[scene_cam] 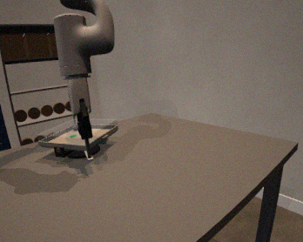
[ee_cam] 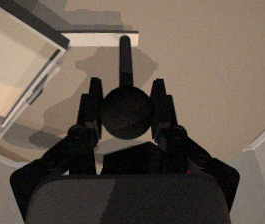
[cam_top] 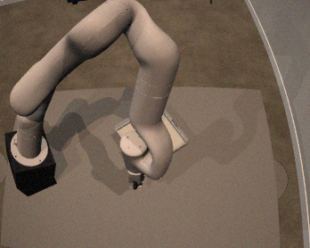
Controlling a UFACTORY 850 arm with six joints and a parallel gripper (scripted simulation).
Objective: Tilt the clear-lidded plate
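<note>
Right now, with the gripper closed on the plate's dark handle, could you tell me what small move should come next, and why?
Probably a gentle tilt by the gripper, shut on the round-knobbed handle. The plate looks roughly level on its stand, the green spot shows, and the ball cannot be made out, so go slowly and watch for it.

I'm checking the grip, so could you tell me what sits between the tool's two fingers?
In the wrist view, a dark ball-ended handle with a thin stem sits clamped between the tool's fingers, beside the plate.
</note>
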